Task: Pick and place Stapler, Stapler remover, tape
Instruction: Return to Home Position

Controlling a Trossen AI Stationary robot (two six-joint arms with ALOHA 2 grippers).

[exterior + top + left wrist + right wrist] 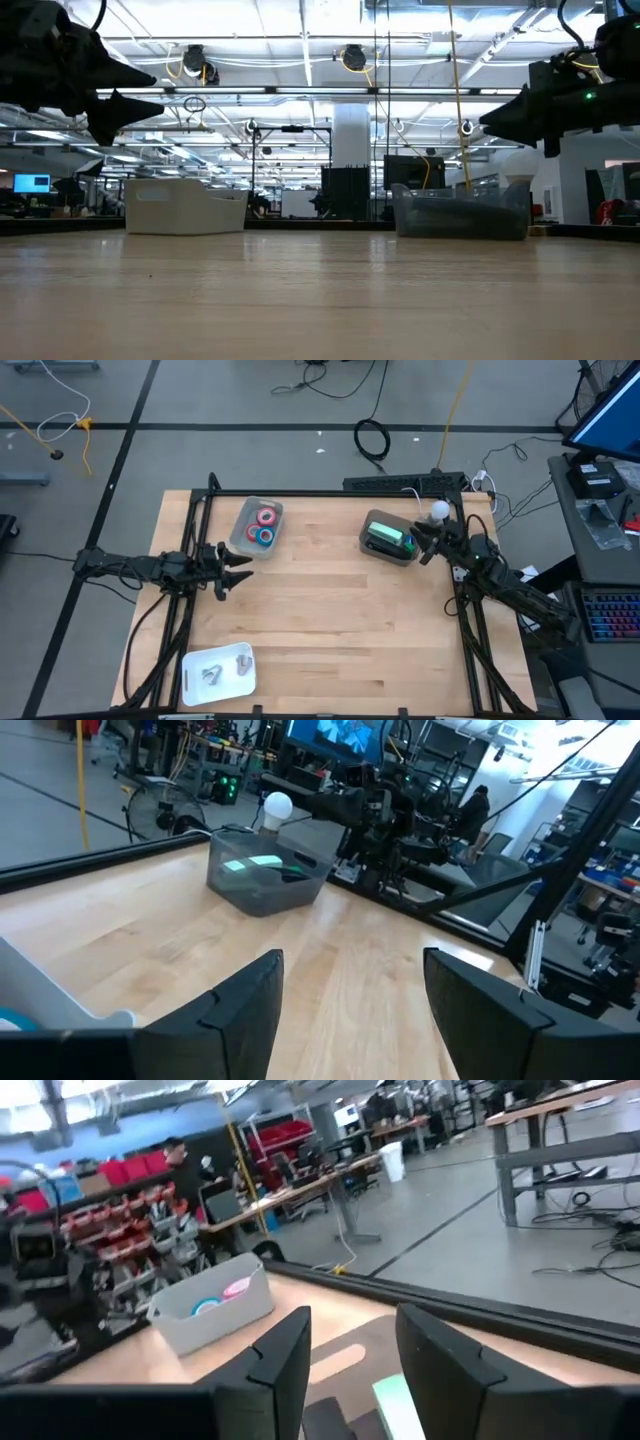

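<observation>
Right pincer hovering empty, apart, black bin just ahead; advising backing straight away, clearing rim high. Left pincer waiting, also apart, clear bin beside.

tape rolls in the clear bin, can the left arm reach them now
Probably yes: the left gripper hangs open close beside the open-topped clear bin, and nothing lies between it and the tape rolls.

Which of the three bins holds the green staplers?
The dark bin beside the right gripper; the clear bin holds tape, the white bin stapler removers.
</observation>
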